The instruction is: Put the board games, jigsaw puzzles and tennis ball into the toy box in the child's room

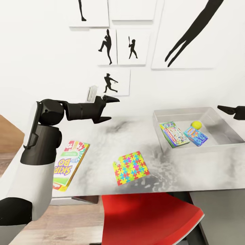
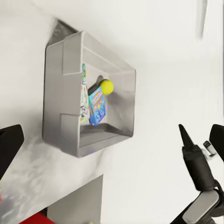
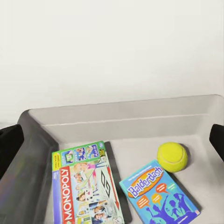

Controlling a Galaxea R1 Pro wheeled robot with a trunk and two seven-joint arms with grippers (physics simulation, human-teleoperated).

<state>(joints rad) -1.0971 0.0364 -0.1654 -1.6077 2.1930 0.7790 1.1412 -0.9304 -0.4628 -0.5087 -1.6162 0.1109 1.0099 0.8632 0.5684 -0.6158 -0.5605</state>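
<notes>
The grey toy box (image 1: pixel 183 112) stands on the pale table (image 1: pixel 102 143) at the right. It holds a Monopoly board game (image 1: pixel 174 134), a blue Balderdash board game (image 1: pixel 196 136) and the yellow-green tennis ball (image 1: pixel 196 125). Outside it, a Skip-Bo board game (image 1: pixel 70 164) lies flat near the front left edge, and one multicoloured jigsaw puzzle (image 1: pixel 131 167) lies flat mid-table. My left gripper (image 1: pixel 114 109) hovers open and empty over the table's back, left of the box. My right gripper (image 3: pixel 112 140) is open above the box, over the ball (image 3: pixel 172 157) and both games.
A red chair (image 1: pixel 149 217) is tucked under the table's front edge. The white wall with black silhouette pictures (image 1: pixel 109 46) rises right behind the table. A small white object (image 1: pixel 91 93) behind my left gripper is my wrist camera. Wood floor (image 1: pixel 68 224) shows at the lower left.
</notes>
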